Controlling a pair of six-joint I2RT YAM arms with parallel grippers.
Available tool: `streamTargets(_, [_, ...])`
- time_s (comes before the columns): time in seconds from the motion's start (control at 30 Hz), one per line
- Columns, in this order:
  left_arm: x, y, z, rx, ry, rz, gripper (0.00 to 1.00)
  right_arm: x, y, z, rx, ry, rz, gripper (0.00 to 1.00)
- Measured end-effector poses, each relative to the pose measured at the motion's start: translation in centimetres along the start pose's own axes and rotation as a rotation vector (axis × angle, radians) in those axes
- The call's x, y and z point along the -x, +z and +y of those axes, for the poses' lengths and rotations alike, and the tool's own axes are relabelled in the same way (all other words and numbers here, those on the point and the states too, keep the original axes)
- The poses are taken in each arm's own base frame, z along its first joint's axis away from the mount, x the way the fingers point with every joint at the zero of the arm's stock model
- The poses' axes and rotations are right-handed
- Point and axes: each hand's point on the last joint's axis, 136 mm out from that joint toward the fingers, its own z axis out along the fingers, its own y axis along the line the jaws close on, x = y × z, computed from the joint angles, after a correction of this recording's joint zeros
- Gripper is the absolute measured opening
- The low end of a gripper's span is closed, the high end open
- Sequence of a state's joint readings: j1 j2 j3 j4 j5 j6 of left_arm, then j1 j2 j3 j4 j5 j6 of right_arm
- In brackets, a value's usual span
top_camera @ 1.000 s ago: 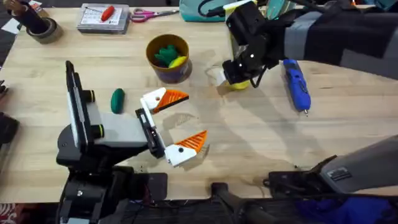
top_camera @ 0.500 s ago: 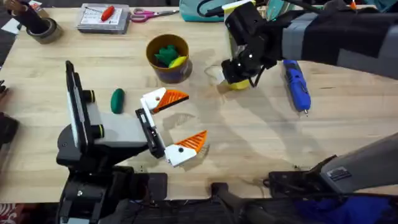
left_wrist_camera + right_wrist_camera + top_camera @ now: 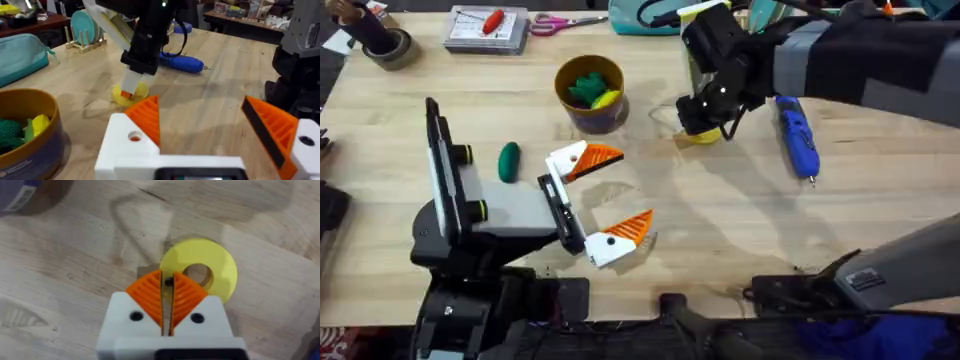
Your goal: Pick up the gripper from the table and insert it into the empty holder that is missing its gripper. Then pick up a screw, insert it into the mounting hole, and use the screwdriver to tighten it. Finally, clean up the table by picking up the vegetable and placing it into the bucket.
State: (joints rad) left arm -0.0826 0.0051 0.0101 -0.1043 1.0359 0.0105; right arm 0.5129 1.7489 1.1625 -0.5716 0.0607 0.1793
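My right gripper (image 3: 703, 118) hovers just over a flat yellow ring (image 3: 704, 136) at the table's back middle. Its orange pads are shut on a small dark screw (image 3: 169, 282), right at the ring's (image 3: 202, 273) edge. Just to the right lies the blue screwdriver (image 3: 797, 135). My left gripper (image 3: 625, 190) is held open well above the table's middle, both fingers (image 3: 148, 118) orange, nothing between them. The dark green vegetable (image 3: 509, 160) lies left of it. The bucket (image 3: 590, 95) stands behind, holding a leafy green toy and a yellow toy. The gripper finger is already in its holder on my left gripper.
A screw box (image 3: 487, 28), scissors (image 3: 560, 22) and a tape roll (image 3: 380, 42) line the far edge. A teal pouch (image 3: 20, 52) and a dish rack (image 3: 82, 32) sit beyond the bucket. Bare wood lies at front right.
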Motion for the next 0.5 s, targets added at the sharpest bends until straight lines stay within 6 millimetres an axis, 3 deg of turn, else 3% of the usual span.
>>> streamTargets(0.07, [0.0, 0.0, 0.0, 0.0, 0.0, 0.0, 0.985, 0.01, 0.01, -0.07, -0.003, 0.001, 0.0, 0.01])
streamTargets(0.5, [0.0, 0.0, 0.0, 0.0, 0.0, 0.0, 0.985, 0.28, -0.27, -0.03, -0.002, 0.001, -0.004, 0.007])
